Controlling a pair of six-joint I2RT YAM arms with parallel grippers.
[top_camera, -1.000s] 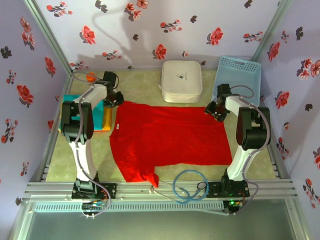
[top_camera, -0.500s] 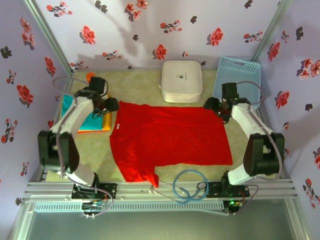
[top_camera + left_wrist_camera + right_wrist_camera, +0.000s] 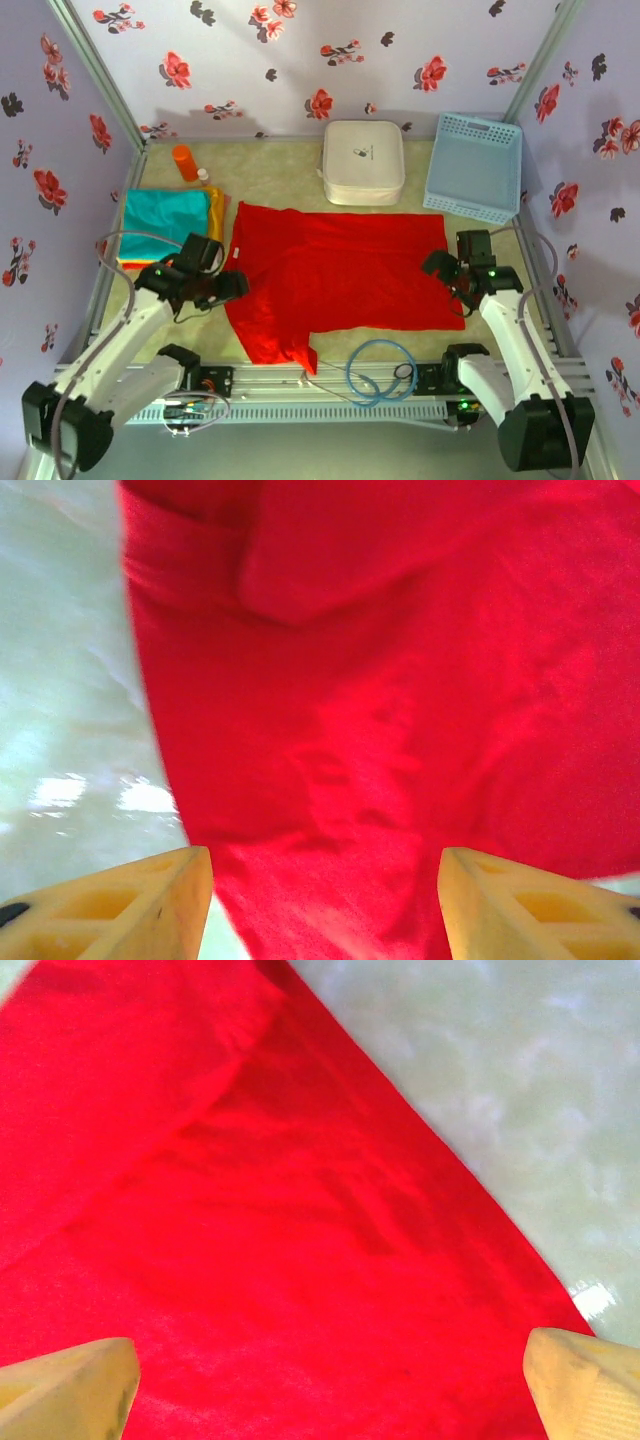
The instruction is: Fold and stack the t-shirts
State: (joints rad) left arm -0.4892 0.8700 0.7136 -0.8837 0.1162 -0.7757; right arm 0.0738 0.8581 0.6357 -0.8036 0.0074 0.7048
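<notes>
Top view: my left fingers (image 3: 228, 285) stand open over the left edge of the red t-shirt (image 3: 340, 270). My right fingers (image 3: 438, 264) are spread wide over its right edge and hold nothing. The shirt lies flat across the middle of the tabletop (image 3: 270, 170), and one sleeve trails toward the near edge. The folded teal t-shirt (image 3: 160, 212) waits at far left.

Left wrist view: my yellow fingers (image 3: 130, 905) are parted above the red cloth (image 3: 380, 730), which is smooth apart from a doubled flap at the top.

Right wrist view: my fingers (image 3: 70, 1385) gape over the hem corner (image 3: 300, 1260), with bare tabletop (image 3: 520, 1090) beside it.

I judge that I am between folds. Next, both sides must drop onto their edges, pinch them and carry them across together.
</notes>
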